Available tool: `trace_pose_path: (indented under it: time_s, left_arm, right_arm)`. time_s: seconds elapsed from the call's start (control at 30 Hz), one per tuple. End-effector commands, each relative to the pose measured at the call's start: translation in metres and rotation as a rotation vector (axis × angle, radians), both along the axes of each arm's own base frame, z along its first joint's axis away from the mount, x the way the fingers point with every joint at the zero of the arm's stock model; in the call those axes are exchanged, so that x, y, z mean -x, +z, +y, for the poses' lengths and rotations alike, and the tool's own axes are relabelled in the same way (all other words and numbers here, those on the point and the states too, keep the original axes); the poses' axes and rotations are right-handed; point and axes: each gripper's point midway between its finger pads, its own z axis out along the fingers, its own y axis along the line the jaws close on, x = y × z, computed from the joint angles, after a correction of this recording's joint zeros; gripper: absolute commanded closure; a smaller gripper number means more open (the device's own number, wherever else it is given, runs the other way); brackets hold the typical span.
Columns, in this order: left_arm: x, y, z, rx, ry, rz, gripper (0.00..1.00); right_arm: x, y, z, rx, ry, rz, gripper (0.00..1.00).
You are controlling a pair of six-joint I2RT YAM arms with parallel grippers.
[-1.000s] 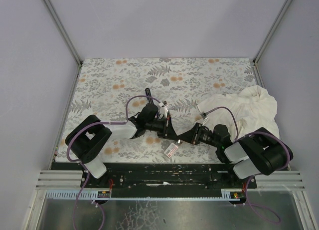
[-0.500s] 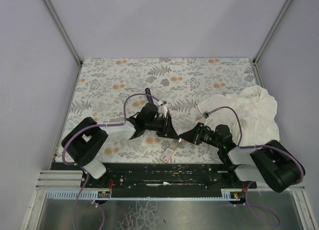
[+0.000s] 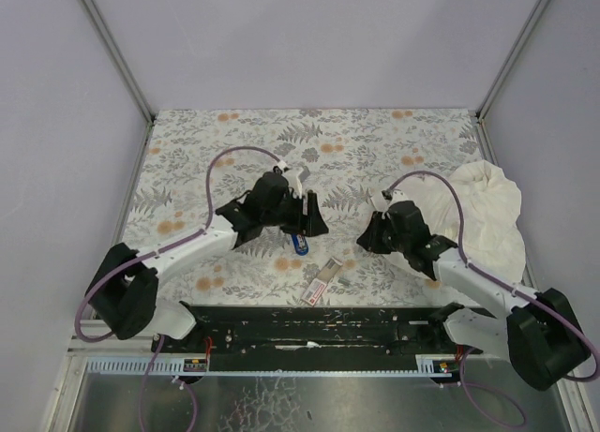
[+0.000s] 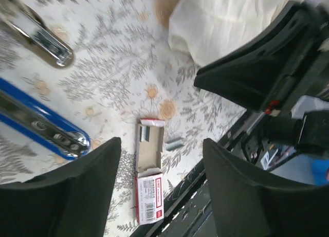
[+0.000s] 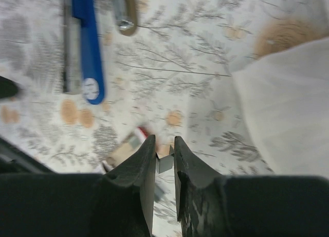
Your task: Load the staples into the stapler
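Soft, even light; blurred wrist views.
The overhead view was sharp, its shadows faint; the right wrist view smeared the stapler (image 5: 87,47), and the cloth (image 5: 288,103) washed out pale.

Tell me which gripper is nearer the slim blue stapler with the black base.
Left. The left gripper hangs right by the stapler; the right gripper sits off to its right, by the white cloth.

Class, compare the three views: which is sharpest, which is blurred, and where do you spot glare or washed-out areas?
Top external view: sharp, evenly lit, only soft shadows on the table. Left wrist view: the staples box has a fairly crisp label, and there is glare on the chrome of the stapler. Right wrist view: blurred throughout, the stapler smeared, the white cloth washed out.
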Motion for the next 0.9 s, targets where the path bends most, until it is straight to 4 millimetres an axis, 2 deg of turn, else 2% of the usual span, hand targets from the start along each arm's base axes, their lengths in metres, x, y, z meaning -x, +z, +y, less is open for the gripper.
trace_pose_path:
  time_s: [0.0,0.1,0.23,0.57,0.63,0.77,0.87]
  left_arm:
    - [-0.034,0.03,0.041,-0.098,0.125,-0.094,0.31]
    - [-0.052,0.051,0.063,-0.107,0.171,-0.137,0.22]
    - [-0.072,0.06,0.094,-0.152,0.246,-0.173,0.2]
    - [-0.089,0.055,0.113,-0.182,0.315,-0.217,0.19]
    - [-0.091,0.052,0.116,-0.2,0.323,-0.226,0.19]
    - [-0.093,0.043,0.122,-0.218,0.334,-0.227,0.18]
    - [-0.093,0.04,0.125,-0.224,0.339,-0.223,0.17]
  right_arm:
    - [0.014,-0.024,-0.042,0.342,-0.034,0.133,0.88]
    - [0.012,-0.022,-0.037,0.451,-0.016,0.15,0.87]
    - [0.014,-0.028,-0.027,0.587,0.027,0.196,0.87]
    - [0.018,-0.055,-0.008,0.704,0.087,0.299,0.86]
    - [0.019,-0.057,-0.007,0.703,0.094,0.308,0.82]
    - [0.022,-0.059,-0.003,0.682,0.106,0.32,0.67]
    - [0.024,-0.06,-0.004,0.678,0.11,0.325,0.6]
